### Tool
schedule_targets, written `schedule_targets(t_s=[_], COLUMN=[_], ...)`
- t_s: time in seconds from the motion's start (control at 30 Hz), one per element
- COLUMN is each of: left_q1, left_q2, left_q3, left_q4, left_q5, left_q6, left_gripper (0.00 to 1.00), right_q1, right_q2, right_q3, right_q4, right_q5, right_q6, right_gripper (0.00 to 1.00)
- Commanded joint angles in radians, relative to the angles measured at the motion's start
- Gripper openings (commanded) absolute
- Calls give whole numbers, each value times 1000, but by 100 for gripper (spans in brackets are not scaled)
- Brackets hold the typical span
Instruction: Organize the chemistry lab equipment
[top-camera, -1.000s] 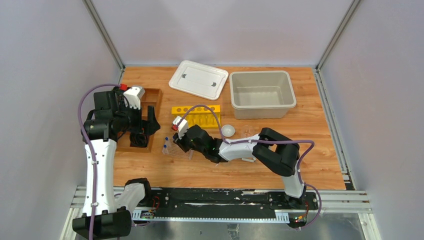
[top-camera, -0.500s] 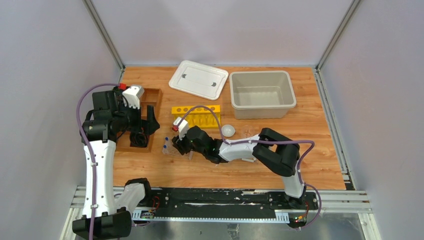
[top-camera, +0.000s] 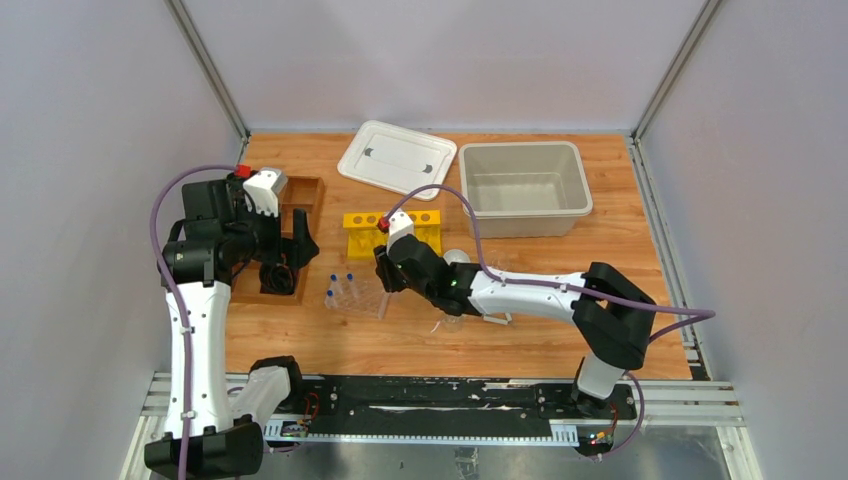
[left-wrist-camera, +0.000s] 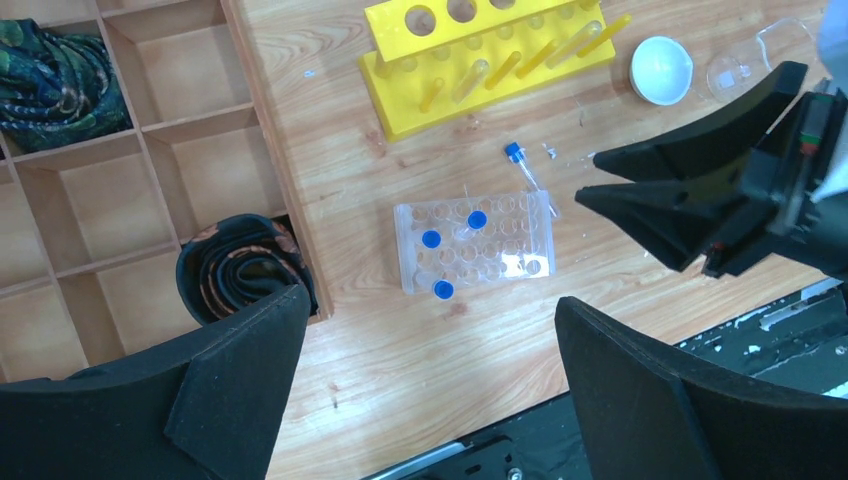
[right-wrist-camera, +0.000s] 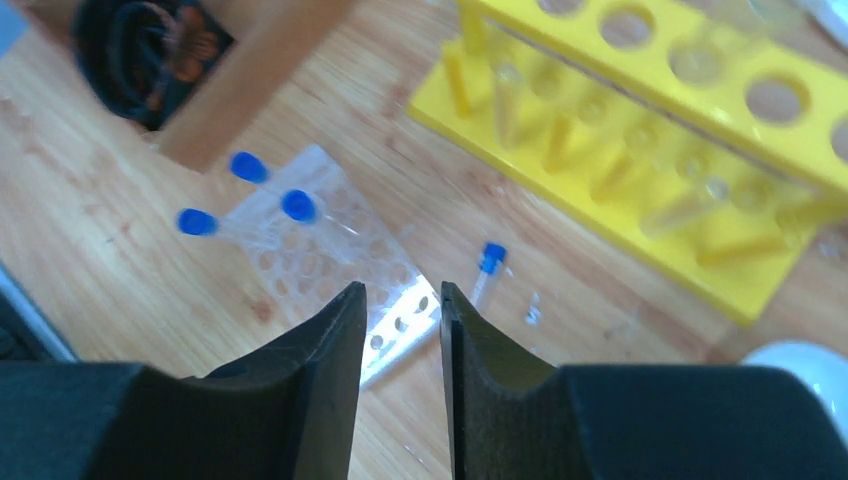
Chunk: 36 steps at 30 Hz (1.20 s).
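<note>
Top external view: the right arm reaches across the table toward the clear rack (top-camera: 357, 297), and the left arm is raised beside the wooden tray (top-camera: 285, 250).
Done so far: three capped tubes (left-wrist-camera: 431, 238) sit in the clear rack, some of them leaning.
Left to do: one loose tube (right-wrist-camera: 487, 268) lies flat on the table. The white dome (left-wrist-camera: 661, 70) and a glass beaker (left-wrist-camera: 735, 72) sit out near the yellow rack (left-wrist-camera: 490, 60). The grey bin (top-camera: 520, 185) looks empty, with its lid (top-camera: 397, 158) lying beside it.
Progress: well along, by my judgement, with most tubes in the racks.
Right gripper (right-wrist-camera: 402, 290): narrow, with a slim gap between the fingers and nothing in it.
Left gripper (left-wrist-camera: 430, 305): spread wide and empty, high above the right edge of the wooden tray.
Loose tube and right gripper: the tube lies just beyond the fingertips and slightly to their right in the right wrist view. It is between the two racks and touches neither finger.
Clear rack and right gripper: the rack's near corner lies under the fingertips, and the rest runs off to the left of that view.
</note>
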<state>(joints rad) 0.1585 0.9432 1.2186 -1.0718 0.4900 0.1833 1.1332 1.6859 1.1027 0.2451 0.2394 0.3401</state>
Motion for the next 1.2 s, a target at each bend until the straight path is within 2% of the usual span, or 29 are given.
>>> schedule_targets(t_s=[0.0, 0.13, 0.5, 1.17], left_q1=[1, 1, 1, 1], left_q2=[-9, -13, -19, -28], left_q3=[35, 30, 35, 27], left_q4=[4, 4, 4, 0], left_q5=[12, 10, 2, -3], left_q6=[5, 6, 9, 19], left_gripper=[100, 100, 100, 100], right_q1=[-19, -18, -20, -26], right_q2=[-5, 24, 171, 220], right_q3=[-17, -30, 63, 157], right_q4=[-216, -264, -353, -368], right_q5=[133, 129, 29, 8], right_q6=[158, 190, 177, 153], right_gripper=[35, 37, 40, 46])
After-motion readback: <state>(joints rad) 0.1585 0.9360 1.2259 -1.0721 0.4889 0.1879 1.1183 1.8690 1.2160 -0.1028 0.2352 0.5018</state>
